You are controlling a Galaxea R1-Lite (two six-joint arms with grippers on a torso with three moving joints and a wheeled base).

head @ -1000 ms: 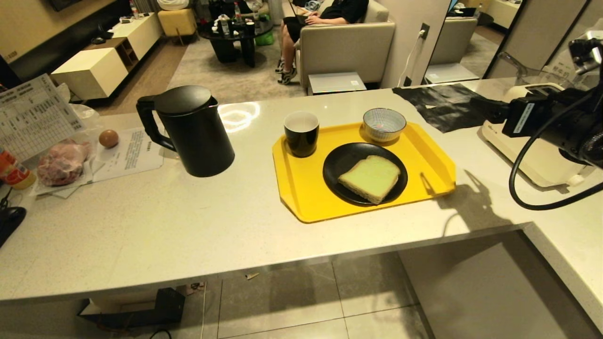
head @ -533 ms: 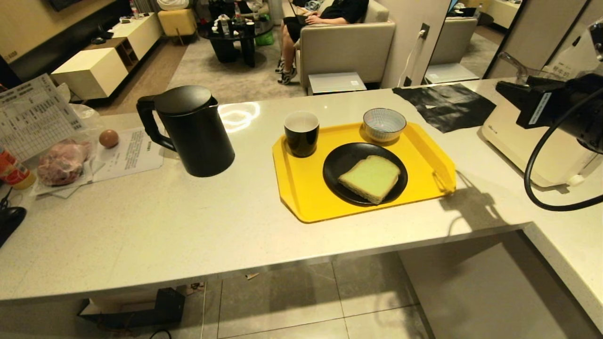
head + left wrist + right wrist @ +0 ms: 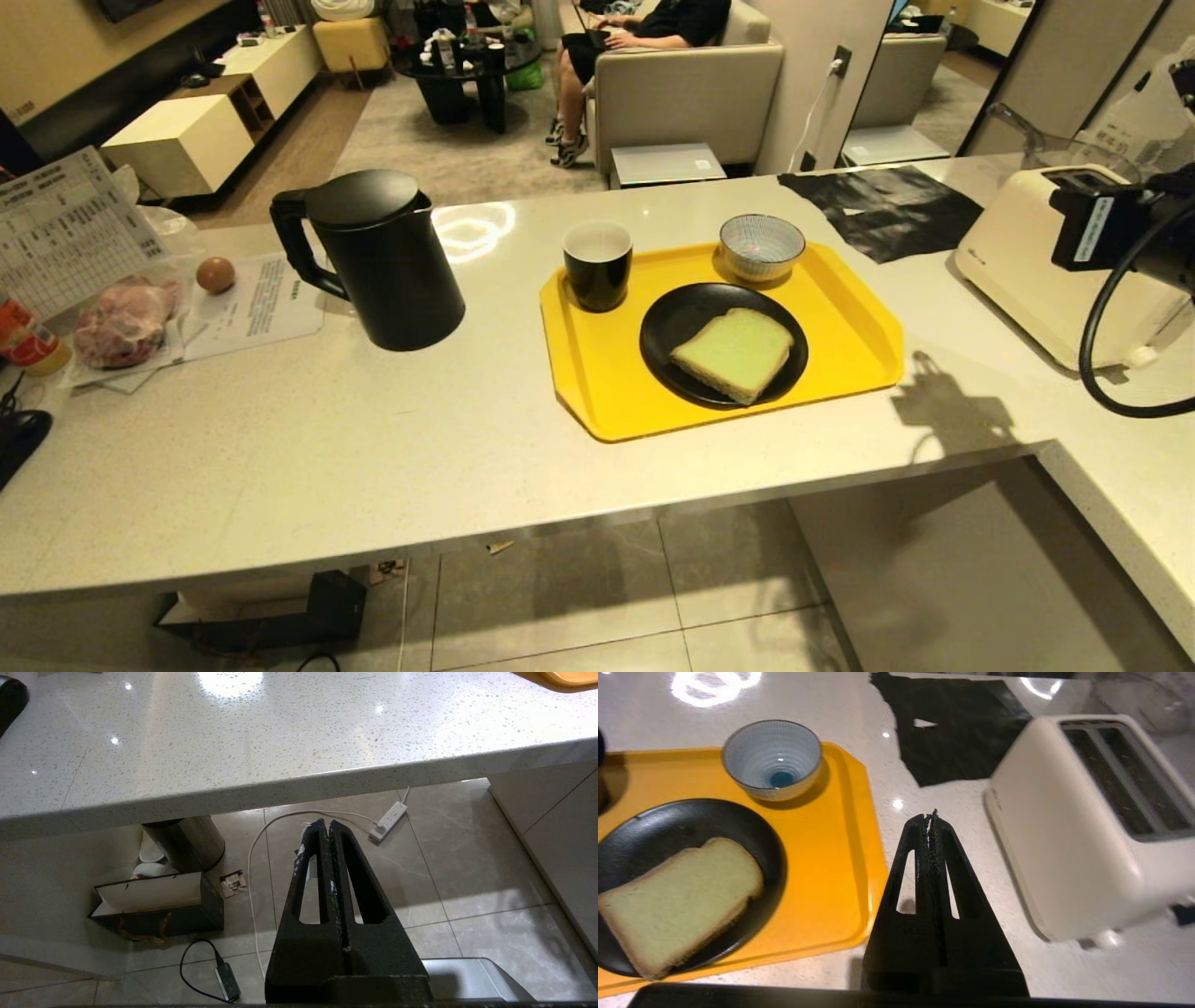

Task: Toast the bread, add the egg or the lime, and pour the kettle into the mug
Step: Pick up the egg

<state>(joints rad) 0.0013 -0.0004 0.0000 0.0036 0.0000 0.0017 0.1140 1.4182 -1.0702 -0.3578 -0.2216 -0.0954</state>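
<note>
Seems to be time to take the bread [image 3: 733, 353] to the toaster [image 3: 1027, 261], going by its two bare slots. Look first at the right gripper [image 3: 930, 819]: squeezed tight with nothing in it, up in the air between the yellow tray [image 3: 597, 383] and the toaster. Must open wide before going down. Best to come in low at the edge of the slice nearest the toaster and pinch softly, so as not to squash it. Lift straight up, clear of the black plate [image 3: 672, 322], then turn the slice on its edge to slip into a slot. No need for the left gripper [image 3: 327, 826]: pressed tight too, holding nothing, parked low by the counter edge.

Now look at the bread: one slice, lying flat on the black plate, on the tray, just in front of the striped bowl [image 3: 761, 247]. Pale green inside, thin brown crust, round top. Looks soft and bendy, so easy to tear.
</note>
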